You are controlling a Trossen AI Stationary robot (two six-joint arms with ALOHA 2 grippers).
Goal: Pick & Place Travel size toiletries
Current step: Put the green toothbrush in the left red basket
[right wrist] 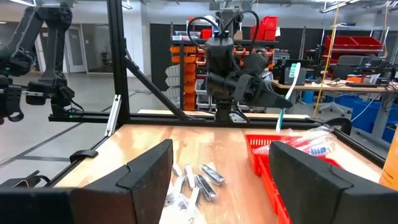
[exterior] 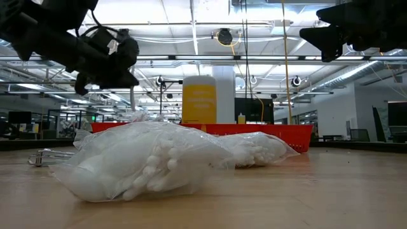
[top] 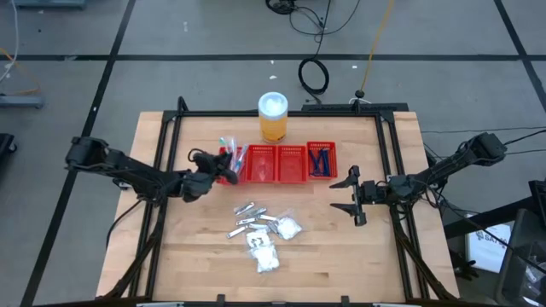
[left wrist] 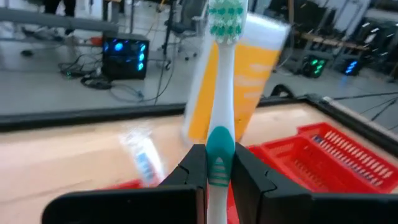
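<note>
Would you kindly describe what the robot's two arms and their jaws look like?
Both arms are dark, slim and jointed, the left arm and right arm alike. Each ends in a black gripper, left gripper and right gripper, with blocky, angular jaws. Thin black cables run along the links.

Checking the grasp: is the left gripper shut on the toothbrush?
Yes, shut. The left gripper clamps both sides of the toothbrush handle, holding it over the red tray.

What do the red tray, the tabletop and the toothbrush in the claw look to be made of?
The red tray looks like moulded plastic: glossy, with slotted, grid-like walls. The tabletop seems to be wood, matt, with pale plank seams and grain. The toothbrush, clamped in the left gripper, appears to be smooth white plastic with a teal, possibly rubbery grip and green-and-white bristles.
</note>
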